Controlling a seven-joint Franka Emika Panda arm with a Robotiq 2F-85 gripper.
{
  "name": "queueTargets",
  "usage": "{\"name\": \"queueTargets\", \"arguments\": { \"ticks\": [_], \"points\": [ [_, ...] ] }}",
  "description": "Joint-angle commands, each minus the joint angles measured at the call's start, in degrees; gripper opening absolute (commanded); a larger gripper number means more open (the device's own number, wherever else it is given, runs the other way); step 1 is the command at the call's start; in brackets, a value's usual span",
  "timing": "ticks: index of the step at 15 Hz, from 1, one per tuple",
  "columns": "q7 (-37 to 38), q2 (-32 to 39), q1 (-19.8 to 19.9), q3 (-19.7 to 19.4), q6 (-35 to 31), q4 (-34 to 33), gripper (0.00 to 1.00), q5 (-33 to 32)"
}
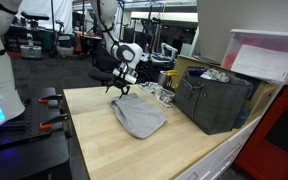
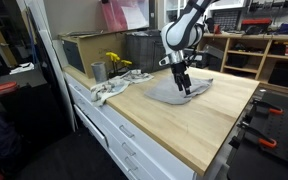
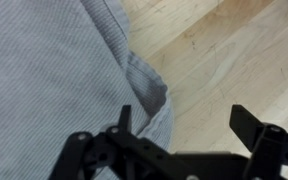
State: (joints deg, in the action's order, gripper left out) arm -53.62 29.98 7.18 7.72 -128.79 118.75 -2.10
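A grey cloth lies flat on the wooden table; it also shows in an exterior view and fills the left of the wrist view. My gripper hangs low over the cloth's far edge, seen also in an exterior view. In the wrist view the gripper is open, one finger over the cloth's folded hem, the other over bare wood. Nothing is held between the fingers.
A dark crate stands at the table's far right. A metal cup, yellow-handled tools and a crumpled light rag sit beside it. A cardboard box stands behind. Clamps sit on a black plate beside the table.
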Motion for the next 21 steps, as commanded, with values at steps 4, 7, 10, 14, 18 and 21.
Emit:
{"name": "queueTargets", "arguments": {
  "ticks": [4,7,10,14,18,21],
  "points": [
    [-1.5,-5.1,0.3,0.0,1.5,3.3,1.0,2.8],
    [-1.1,-3.2,0.1,0.1,1.2,4.4,1.0,4.3],
    [-0.6,-1.1,-0.2,-0.1,0.4,5.1,1.0,4.8],
    [0.0,0.9,-0.3,-0.2,-0.2,4.1,1.0,4.3],
    [0.4,2.2,-0.4,-0.1,-0.9,3.8,1.0,4.1],
    [0.7,2.6,-0.6,-0.5,-2.7,3.6,1.0,3.3]
  ]
}}
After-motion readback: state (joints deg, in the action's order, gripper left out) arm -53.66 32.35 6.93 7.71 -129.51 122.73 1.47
